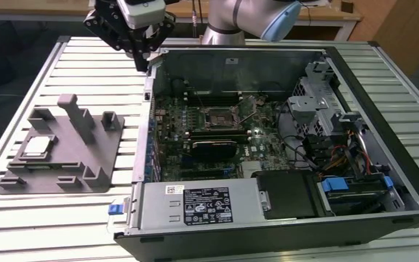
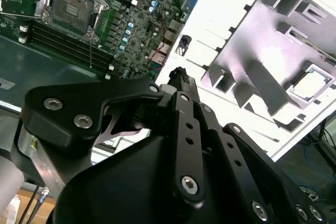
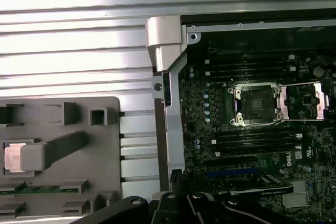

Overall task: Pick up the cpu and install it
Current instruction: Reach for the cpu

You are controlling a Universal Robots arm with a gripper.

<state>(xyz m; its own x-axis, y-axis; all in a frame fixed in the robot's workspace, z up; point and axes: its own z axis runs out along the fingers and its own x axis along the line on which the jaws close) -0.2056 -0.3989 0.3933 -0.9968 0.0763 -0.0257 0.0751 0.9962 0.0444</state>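
The cpu is a small pale silver square lying flat in a recess of the grey fixture plate, on the exterior view's left. It also shows in the second wrist view and, half behind a post, in the first wrist view. My gripper hangs above the back corner of the open computer case, between plate and motherboard, shut with nothing in it; its dark tips meet in a point. The cpu socket on the green motherboard stands open and bare, as in both wrist views.
The case lies on its side on a slatted metal table. Inside are a black card standing in a slot, a power supply, a drive cage and cables. Upright posts rise from the fixture plate near the cpu.
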